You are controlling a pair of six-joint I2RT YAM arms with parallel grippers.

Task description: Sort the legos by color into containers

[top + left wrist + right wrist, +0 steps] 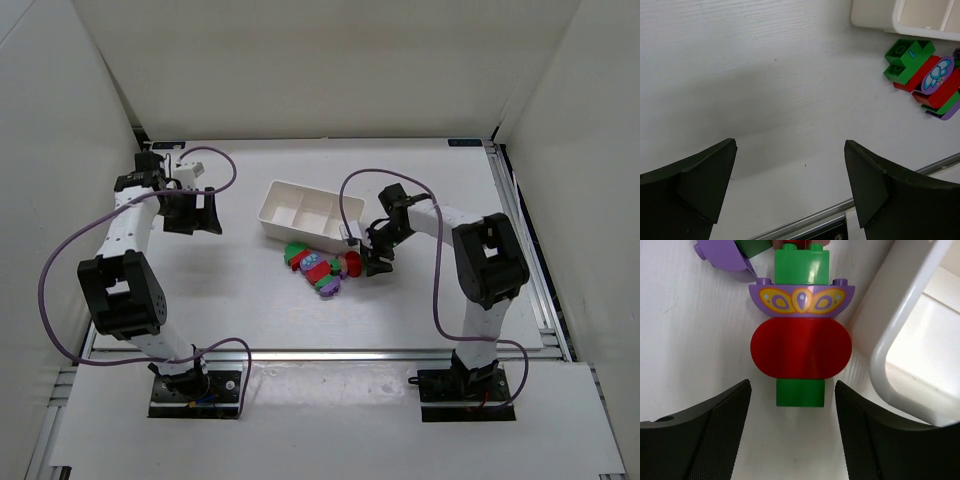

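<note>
Top view: legos (320, 268) sat bunched just beside the tray (300, 212), with the right gripper (377, 262) at their right end. Left wrist: left gripper (790, 145) gaped wide, empty. Right wrist: jaws partly open, straddling a green brick (800, 392), not gripping it.

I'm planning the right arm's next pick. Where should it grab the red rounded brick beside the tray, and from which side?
Probably from above, the right pincer closing on the red brick's two rounded ends: they stand free, while the purple butterfly piece butts against its far long side. Mind the tray rim close to one end.
</note>
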